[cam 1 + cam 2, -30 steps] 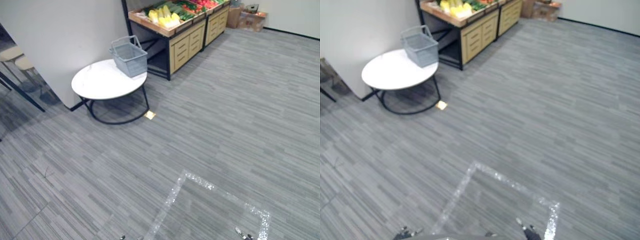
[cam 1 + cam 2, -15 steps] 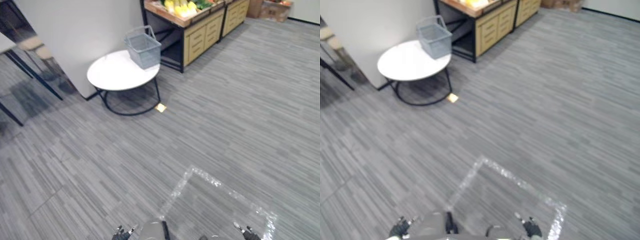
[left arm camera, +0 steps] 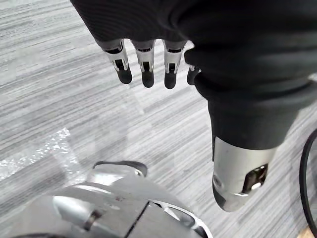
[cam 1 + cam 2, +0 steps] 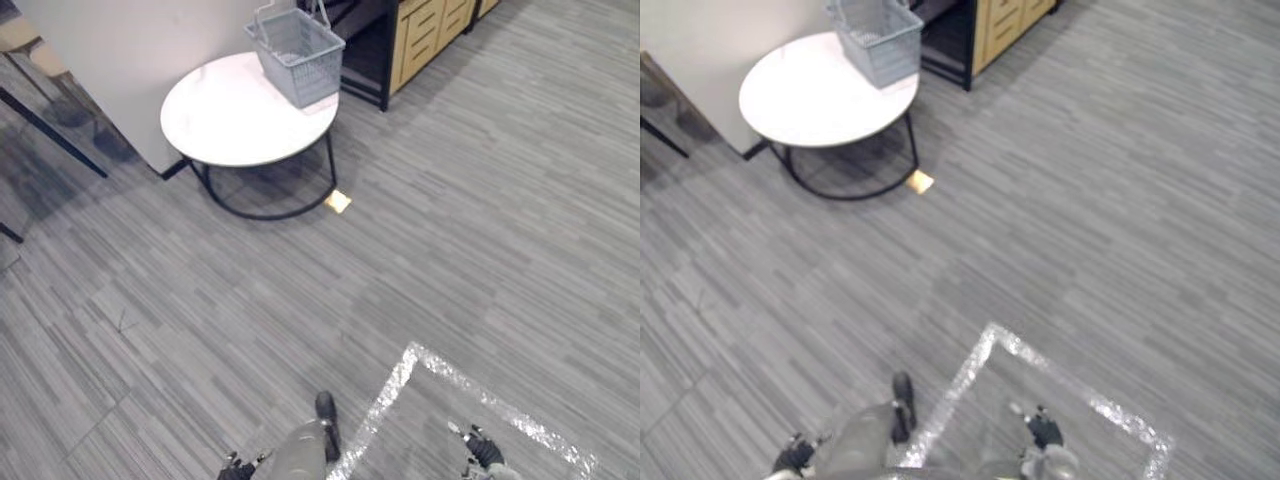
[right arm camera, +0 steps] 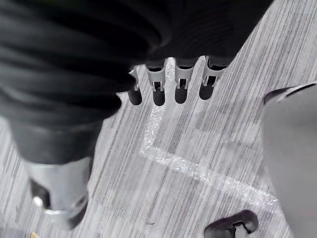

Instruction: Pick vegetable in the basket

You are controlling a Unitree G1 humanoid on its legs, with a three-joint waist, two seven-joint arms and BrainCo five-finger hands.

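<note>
— So, how far along?
— Barely started, I'd say. My left robot hand (image 3: pixel 143 64) and right robot hand (image 5: pixel 158 84) hang loose-fingered, holding nothing. The basket (image 4: pixel 297 42) sits on the round counter (image 4: pixel 225 115), well ahead. Approach and picking are both left.

I see the grey mesh basket (image 4: pixel 296 57) standing upright at the far edge of the round white table (image 4: pixel 225 120).

The left hand (image 3: pixel 148 25) and right hand (image 5: pixel 198 29) have silver, dark-tipped fingers (image 3: pixel 144 62) under black ribbed covers (image 5: pixel 74 49)
</note>
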